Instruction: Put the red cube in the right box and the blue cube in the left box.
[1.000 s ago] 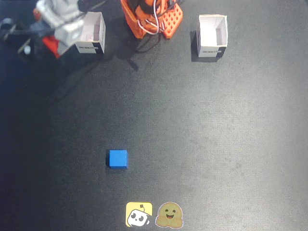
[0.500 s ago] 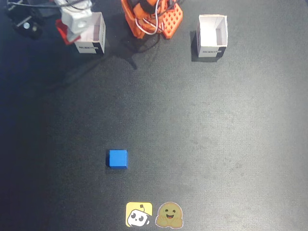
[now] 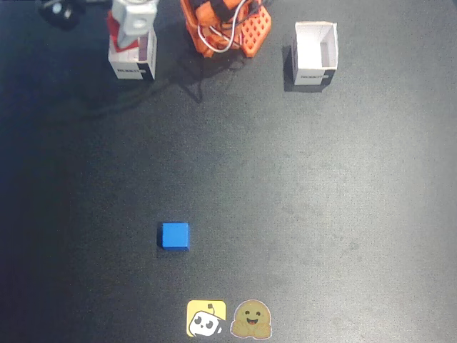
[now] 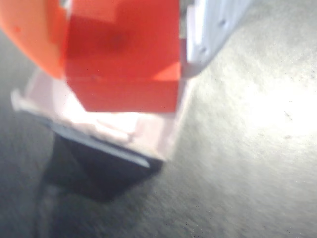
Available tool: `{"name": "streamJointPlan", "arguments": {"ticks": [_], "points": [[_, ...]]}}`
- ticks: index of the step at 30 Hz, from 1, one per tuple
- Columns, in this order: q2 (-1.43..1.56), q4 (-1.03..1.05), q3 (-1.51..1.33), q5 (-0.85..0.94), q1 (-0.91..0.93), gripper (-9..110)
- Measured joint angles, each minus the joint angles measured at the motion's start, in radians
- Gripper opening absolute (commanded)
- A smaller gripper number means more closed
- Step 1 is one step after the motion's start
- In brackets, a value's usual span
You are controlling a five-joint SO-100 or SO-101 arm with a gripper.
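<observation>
Gripping the red cube point(image 4: 124, 59) between an orange finger point(image 4: 29, 34) and a white one point(image 4: 218, 25), the gripper point(image 4: 124, 44) is hanging over a white box point(image 4: 148, 134), the one at the left of the fixed view point(image 3: 133, 63). The jaws are closed on the cube, with a finger against each side face.

The main risk, as I judge it, is a release that is off centre. In the wrist view the cube is sitting above the mouth but toward its far part; if the fingers are opening while the cube is overhanging a wall, it may be catching the rim and tipping out onto the mat point(image 3: 300, 214). The box is light card, so a finger or the cube pressing on a wall could also be pushing it aside or folding it. Blur in the wrist view is hiding how much clearance there is, so I cannot tell the height above the rim.

A second doubt: the task says right box, yet this one is lying at the left as the fixed camera shows it; the sides may be reversed from the robot's end.

The cube is looking plain, red-orange and sharp-edged, smaller than the mouth. The blue cube point(image 3: 175, 236) is resting untouched well apart, near the stickers point(image 3: 228, 319), and the other box point(image 3: 315, 53) is standing empty.
</observation>
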State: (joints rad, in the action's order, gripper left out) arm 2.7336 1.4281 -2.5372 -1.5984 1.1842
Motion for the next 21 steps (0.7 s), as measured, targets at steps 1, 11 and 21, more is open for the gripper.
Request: {"name": "streamJointPlan", "arguments": {"ticks": [1, 11, 21], "points": [[0.014, 0.005, -0.008, -0.002, 0.005, 11], [0.031, -0.011, -0.051, 0.020, 0.058, 16], [0.071, -0.011, -0.058, 0.055, 0.055, 17]]}}
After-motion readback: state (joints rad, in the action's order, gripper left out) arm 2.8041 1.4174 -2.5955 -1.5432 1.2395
